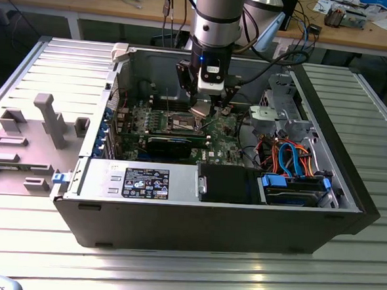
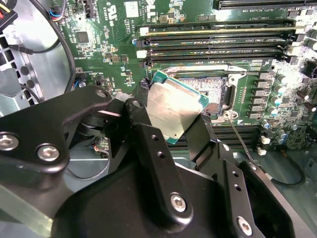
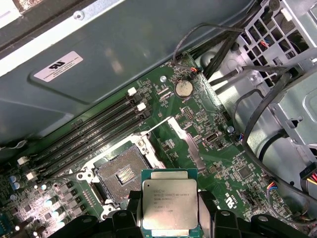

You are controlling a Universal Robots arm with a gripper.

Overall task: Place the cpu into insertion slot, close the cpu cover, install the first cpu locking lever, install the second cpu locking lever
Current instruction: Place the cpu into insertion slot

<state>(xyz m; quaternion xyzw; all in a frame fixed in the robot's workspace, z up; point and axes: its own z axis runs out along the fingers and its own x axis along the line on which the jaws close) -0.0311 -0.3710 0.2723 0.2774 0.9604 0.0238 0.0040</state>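
Over insertion slot point(image 3: 124, 173), arm point(image 1: 217, 21) points straight down; fingers point(image 2: 204, 144) clamp tilted cpu point(image 2: 173, 111), not seated.

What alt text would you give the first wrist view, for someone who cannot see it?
The gripper holds the cpu, silvery top showing, over a green circuit board, close to the open insertion slot. Long black memory slots lie alongside.

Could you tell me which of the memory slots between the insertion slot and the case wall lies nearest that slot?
The memory slot running right beside the silvery rim of the insertion slot; the others lie beyond it, toward the case wall.
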